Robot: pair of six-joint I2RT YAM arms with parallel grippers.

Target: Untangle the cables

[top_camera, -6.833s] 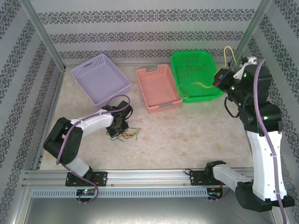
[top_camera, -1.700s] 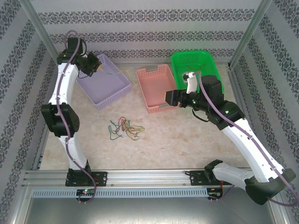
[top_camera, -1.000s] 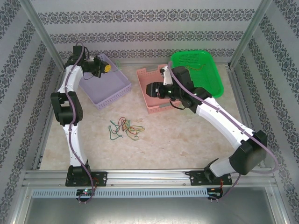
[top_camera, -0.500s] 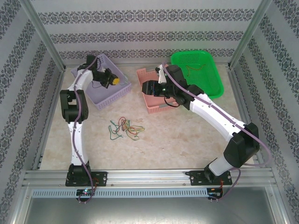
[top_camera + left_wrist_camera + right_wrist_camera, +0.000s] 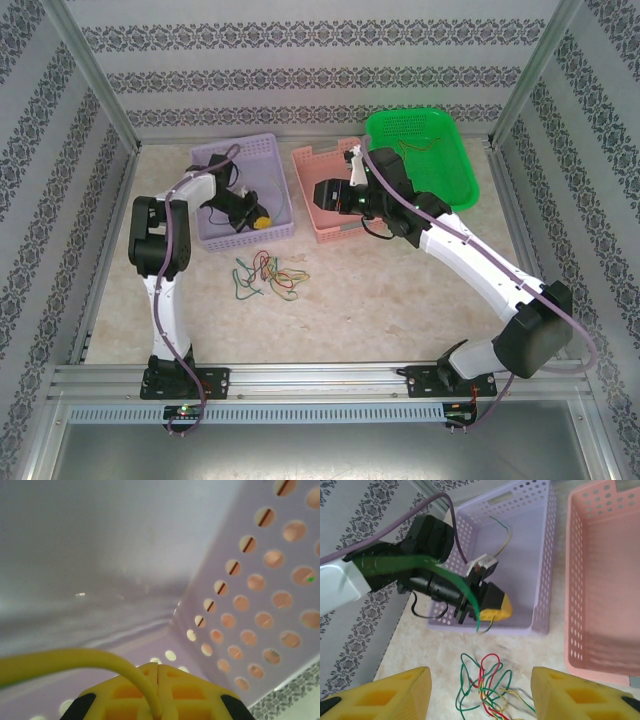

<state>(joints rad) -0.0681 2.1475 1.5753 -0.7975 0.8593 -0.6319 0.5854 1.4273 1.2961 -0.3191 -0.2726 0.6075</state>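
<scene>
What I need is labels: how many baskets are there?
3: a lilac basket far left, a pink basket in the middle, a green basket far right. None seems hidden.

You are looking into a robot lab cell: wallpapered panels (image 5: 320,70) are boxing in a table (image 5: 400,310), and an aluminium rail (image 5: 320,378) is carrying arms (image 5: 470,260).
</scene>
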